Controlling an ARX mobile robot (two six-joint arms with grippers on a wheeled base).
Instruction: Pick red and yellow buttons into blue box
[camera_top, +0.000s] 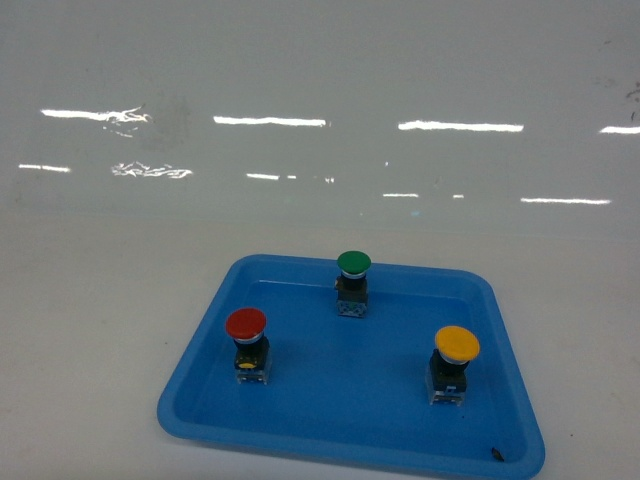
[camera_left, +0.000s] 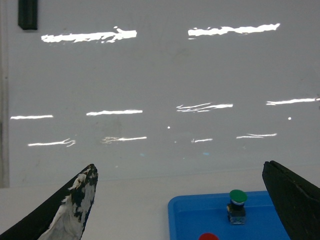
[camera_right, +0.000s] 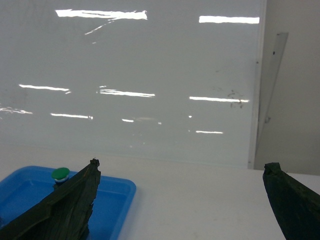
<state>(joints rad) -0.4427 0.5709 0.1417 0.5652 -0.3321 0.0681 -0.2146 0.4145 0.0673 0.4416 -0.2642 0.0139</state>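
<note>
Buttons were the business of this moment: the red button (camera_top: 246, 325) and the yellow button (camera_top: 456, 344) both stood upright in the shallow blue tray (camera_top: 300, 430), which lay on a pale table (camera_top: 90, 330) before a glossy white wall (camera_top: 320, 80). Taking the tray as the landmark, the red one stood toward its near left part and the yellow one toward its near right part, well apart from each other. A green button (camera_top: 353, 264) stood between and behind them, near the tray's far rim, and had no part in the task.

No blue container but the tray itself appeared in any view, and whether that was the blue box, or where the box stood if not, could not be told.

The left gripper (camera_left: 180, 200) hung back on the near side of the tray, toward its left, its jaws spread wide and holding nothing. The right gripper (camera_right: 182, 200) hung off the tray's right side, likewise spread and empty. Neither showed in the head view, which suggested both arms were drawn back from the tray.

By my judgement the task had not properly begun: both buttons were untouched. The next move would call for one arm to come down over the nearer button, the left over the red or the right over the yellow, and close on the blocky base or under the cap without toppling it.
</note>
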